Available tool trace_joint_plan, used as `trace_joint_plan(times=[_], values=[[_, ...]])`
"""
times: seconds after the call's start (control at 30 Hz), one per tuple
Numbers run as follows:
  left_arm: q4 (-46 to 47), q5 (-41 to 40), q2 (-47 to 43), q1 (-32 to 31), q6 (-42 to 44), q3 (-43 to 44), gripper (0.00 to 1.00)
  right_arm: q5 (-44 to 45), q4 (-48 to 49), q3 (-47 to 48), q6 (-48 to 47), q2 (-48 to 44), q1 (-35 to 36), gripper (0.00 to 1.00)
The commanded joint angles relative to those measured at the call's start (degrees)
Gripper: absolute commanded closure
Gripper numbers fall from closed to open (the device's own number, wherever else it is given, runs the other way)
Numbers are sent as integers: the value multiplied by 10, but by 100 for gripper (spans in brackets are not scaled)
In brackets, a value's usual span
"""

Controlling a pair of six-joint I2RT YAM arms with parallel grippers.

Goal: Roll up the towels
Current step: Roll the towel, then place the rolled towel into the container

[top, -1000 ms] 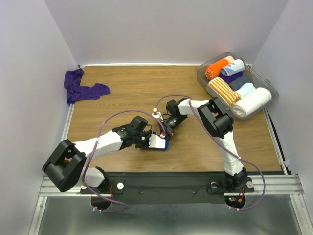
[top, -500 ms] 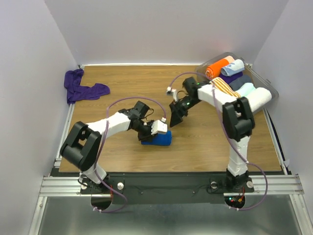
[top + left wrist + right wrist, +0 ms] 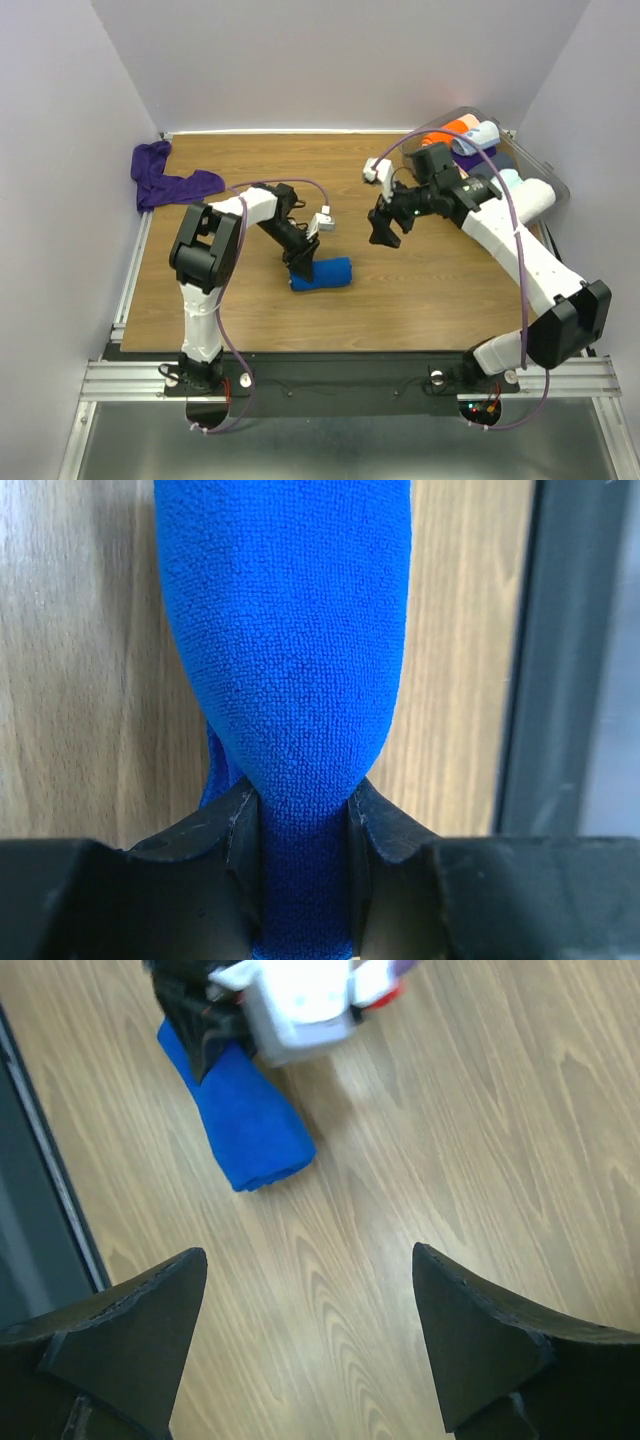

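**One Towel Rolled, One Yet to Go**

One royal blue towel lies as a short, fat cylinder near the middle of the wooden table. Its long axis runs roughly left to right across the board, and the right-hand end is angled slightly away from the arm bases. The left gripper has its fingers pinched on the roll's left end. In the left wrist view the cloth is squeezed narrow between the two black pads and bulges out beyond them, running straight away from the fingertips and resting on the wood.

The right gripper hangs above bare table to the right of the roll and a little beyond it. It is near the roll but not touching, with its fingers spread wide and nothing between them. From its own camera the roll sits ahead and to the left.

The dark purple towel lies crumpled in the far left corner, well apart from both grippers and on the left arm's side. A clear bin of finished rolls stands at the far right.

The blue roll looks complete. The left arm is the nearer one, and any carry would have to lift the roll by that one end, with the free end liable to sag or unwind.
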Motion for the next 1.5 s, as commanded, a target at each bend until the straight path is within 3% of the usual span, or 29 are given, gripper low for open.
trace_joint_plan(times=[0.0,0.17,0.37,0.73,1.17,1.23,1.33,1.4,1.47], values=[[-99,7,72,8,51,34,78,129,55,-54,-7,-16,90,13],[-136,34,128,27,73,71,78,254,122,-113,-12,-18,200,12],[-145,38,153,36,77,85,78,371,268,-182,-41,25,319,9],[-146,28,155,37,81,87,77,324,371,-247,-121,81,333,8],[-146,28,165,38,89,94,76,337,486,-305,-170,135,344,11],[-146,29,167,37,92,95,76,342,516,-313,-173,146,345,16],[-146,28,166,37,94,95,73,341,531,-312,-171,163,345,35],[-145,28,160,38,100,94,67,341,533,-313,-168,171,344,49],[-145,35,152,42,105,92,62,341,533,-319,-168,173,344,54]])
